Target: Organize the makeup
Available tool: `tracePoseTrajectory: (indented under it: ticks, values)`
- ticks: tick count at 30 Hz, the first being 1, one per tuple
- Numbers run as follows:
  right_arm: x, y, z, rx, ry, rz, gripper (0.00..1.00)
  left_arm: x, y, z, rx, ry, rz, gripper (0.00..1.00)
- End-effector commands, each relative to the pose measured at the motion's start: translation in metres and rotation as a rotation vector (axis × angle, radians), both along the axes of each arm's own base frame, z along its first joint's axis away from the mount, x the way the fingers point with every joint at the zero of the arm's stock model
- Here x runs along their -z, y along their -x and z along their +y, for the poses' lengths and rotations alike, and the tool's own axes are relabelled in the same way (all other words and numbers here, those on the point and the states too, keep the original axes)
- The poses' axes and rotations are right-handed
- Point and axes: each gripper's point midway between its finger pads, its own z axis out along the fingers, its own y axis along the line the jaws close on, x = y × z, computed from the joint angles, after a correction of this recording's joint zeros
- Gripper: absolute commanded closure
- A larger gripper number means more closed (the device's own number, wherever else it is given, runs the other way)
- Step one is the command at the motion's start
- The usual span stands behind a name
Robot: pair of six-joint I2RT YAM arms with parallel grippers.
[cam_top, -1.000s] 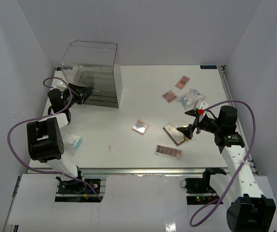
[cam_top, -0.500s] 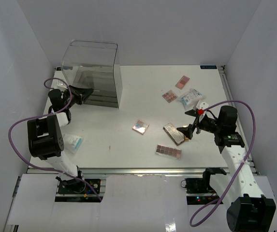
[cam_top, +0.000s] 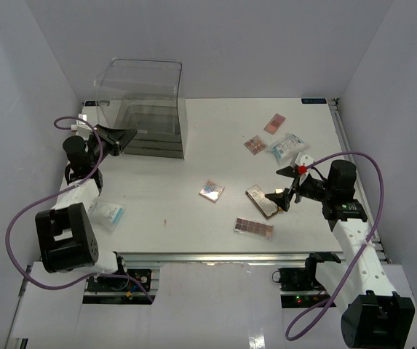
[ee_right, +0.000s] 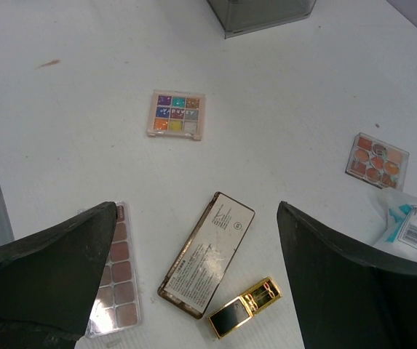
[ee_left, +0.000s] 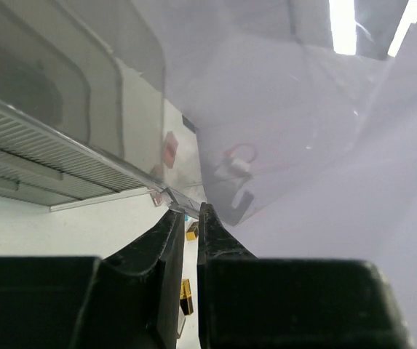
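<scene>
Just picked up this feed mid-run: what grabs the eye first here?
The large clear plastic box at the far left of the table dominates, with the left gripper pinching an edge of its wall between nearly closed jaws. On the right side, the right gripper hangs with jaws wide over a silver rectangular case and a short gold and black tube lying beside it.

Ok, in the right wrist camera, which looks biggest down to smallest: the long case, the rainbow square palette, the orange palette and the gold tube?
1. Long case.
2. Rainbow palette and orange palette: they look about alike, so no ranking.
3. Gold tube, the slimmest.
</scene>
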Motion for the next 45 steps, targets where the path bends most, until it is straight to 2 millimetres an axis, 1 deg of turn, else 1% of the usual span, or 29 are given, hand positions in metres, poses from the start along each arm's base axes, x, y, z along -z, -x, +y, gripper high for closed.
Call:
tracePoseTrajectory:
  ticks: [1,4,5,7,8,9,11,13,15,16,17,20,21,23,28,31,33,35,37,39,42,45]
  values:
    - [-0.020,-0.008,0.008,-0.030,-0.071,0.001,0.03,-0.055,0.022,-0.010,0.020,-0.079,-0.208,0.98]
    - [-0.044,-0.024,0.020,-0.043,-0.117,0.054,0.02,-0.067,0.027,-0.011,0.021,-0.068,-0.232,0.98]
    - [-0.055,-0.034,0.028,-0.056,-0.128,0.075,0.01,-0.070,0.029,-0.012,0.026,-0.062,-0.239,0.98]
    - [-0.067,-0.042,0.047,-0.076,-0.148,0.138,0.01,-0.074,0.030,-0.013,0.033,-0.051,-0.244,0.98]
    - [-0.073,-0.050,0.058,-0.076,-0.148,0.160,0.00,-0.076,0.031,-0.014,0.038,-0.043,-0.245,0.98]
    - [-0.068,-0.060,0.066,-0.075,-0.141,0.198,0.00,-0.078,0.031,-0.014,0.040,-0.041,-0.251,0.98]
    - [-0.068,-0.083,0.078,-0.006,-0.100,0.216,0.00,-0.083,0.031,-0.014,0.042,-0.035,-0.259,0.98]
    - [-0.066,-0.108,0.082,0.091,-0.047,0.212,0.00,-0.086,0.032,-0.014,0.043,-0.030,-0.265,0.98]
    - [-0.065,-0.132,0.073,0.200,0.007,0.208,0.01,-0.089,0.032,-0.015,0.044,-0.025,-0.270,0.98]
    - [-0.061,-0.146,0.065,0.268,0.045,0.206,0.01,-0.091,0.032,-0.015,0.044,-0.023,-0.273,0.98]
    - [-0.047,-0.164,0.049,0.375,0.108,0.203,0.02,-0.091,0.032,-0.014,0.041,-0.024,-0.278,0.98]
    - [-0.024,-0.193,0.004,0.618,0.222,0.197,0.03,-0.091,0.030,-0.014,0.045,-0.021,-0.279,0.98]
    - [-0.013,-0.200,-0.012,0.697,0.261,0.202,0.03,-0.092,0.030,-0.014,0.046,-0.020,-0.282,0.98]
    - [0.005,-0.208,-0.037,0.777,0.325,0.212,0.03,-0.094,0.029,-0.015,0.048,-0.014,-0.286,0.98]
    - [0.046,-0.223,-0.072,0.830,0.526,0.162,0.03,-0.101,0.028,-0.015,0.054,0.001,-0.297,0.98]
    - [0.055,-0.230,-0.082,0.773,0.664,0.098,0.02,-0.105,0.028,-0.015,0.061,0.004,-0.302,0.98]
    - [0.060,-0.234,-0.084,0.723,0.695,0.098,0.03,-0.108,0.027,-0.015,0.063,0.005,-0.305,0.98]
    - [0.066,-0.235,-0.088,0.636,0.727,0.119,0.03,-0.110,0.026,-0.015,0.064,0.008,-0.307,0.98]
    - [0.076,-0.235,-0.089,0.581,0.722,0.170,0.03,-0.108,0.025,-0.015,0.064,0.010,-0.302,0.98]
    - [0.088,-0.237,-0.086,0.537,0.704,0.208,0.02,-0.107,0.024,-0.014,0.062,0.011,-0.300,0.98]
    - [0.109,-0.242,-0.088,0.555,0.718,0.252,0.00,-0.106,0.024,-0.015,0.063,0.012,-0.295,0.98]
    - [0.117,-0.253,-0.087,0.577,0.699,0.247,0.00,-0.106,0.023,-0.014,0.064,0.015,-0.293,0.98]
